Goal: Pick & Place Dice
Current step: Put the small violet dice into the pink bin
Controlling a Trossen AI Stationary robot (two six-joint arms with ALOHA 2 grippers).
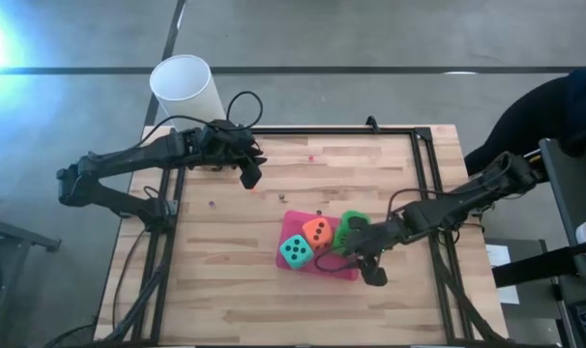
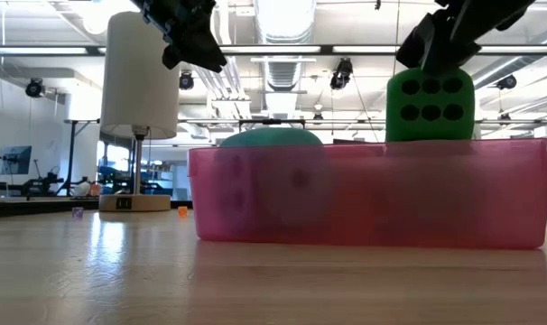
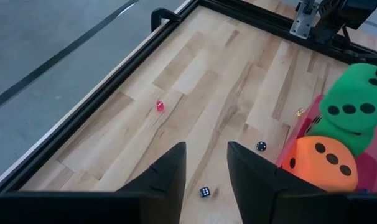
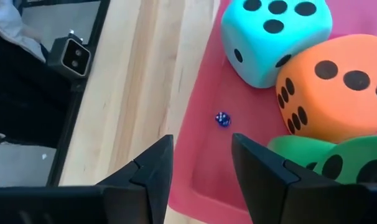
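We see two dark, slim jointed arms, the left arm (image 1: 129, 164) and the right arm (image 1: 467, 198), each trailing loops of thin black cable along its links. Each ends in a pair of matte black fingers (image 3: 167, 177) that are broad, flat and taper to angled tips.

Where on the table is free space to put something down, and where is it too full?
Free: the bare wood along the table's front edge, and the near-left part beside the pink tray. Crowded: the tray, packed with the teal die, orange die and green dice, right gripper beside them. Tiny dice dot the centre.
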